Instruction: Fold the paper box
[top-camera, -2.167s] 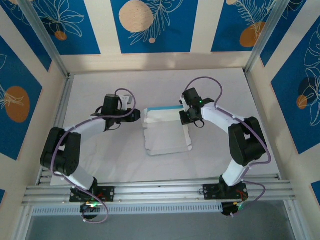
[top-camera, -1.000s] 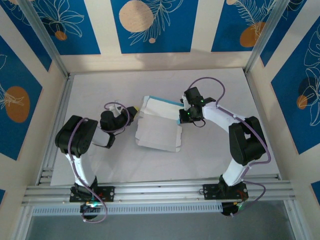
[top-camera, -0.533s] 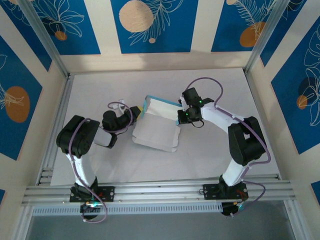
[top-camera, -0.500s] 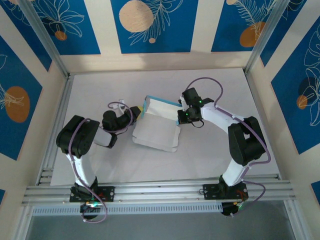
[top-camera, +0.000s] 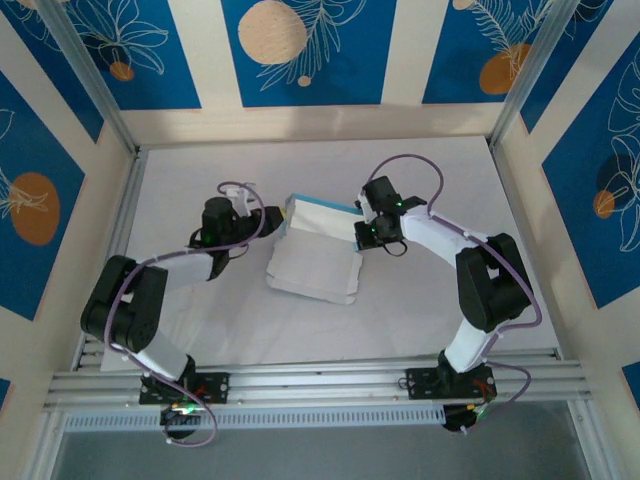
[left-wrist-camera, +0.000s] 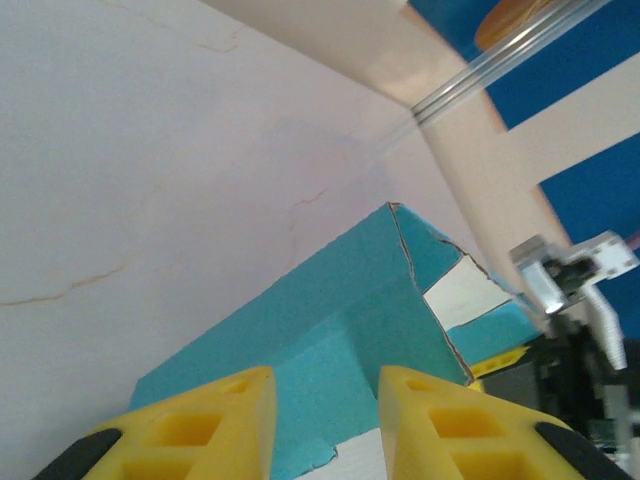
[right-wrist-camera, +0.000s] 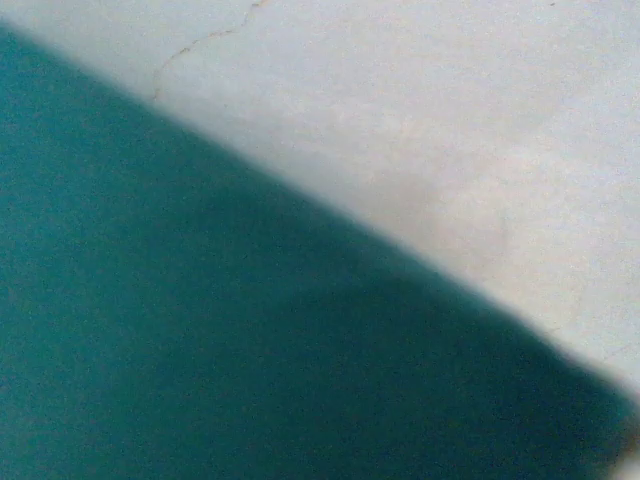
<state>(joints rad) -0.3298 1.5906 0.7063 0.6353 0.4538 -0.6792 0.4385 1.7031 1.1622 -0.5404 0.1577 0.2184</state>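
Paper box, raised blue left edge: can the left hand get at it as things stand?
Probably yes: the left hand sits open right beside the paper box, its blue edge just ahead, nothing between.

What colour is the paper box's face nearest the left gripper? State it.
Light blue; the paper box shows it best in the left wrist view.

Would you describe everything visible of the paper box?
The paper box is thin card, white on top, light blue beneath, partly folded: its far flap stands up, showing creased blue panels. It lies skewed on the table. The shut right gripper seems to pinch its right edge; the open left gripper sits at its far-left corner.
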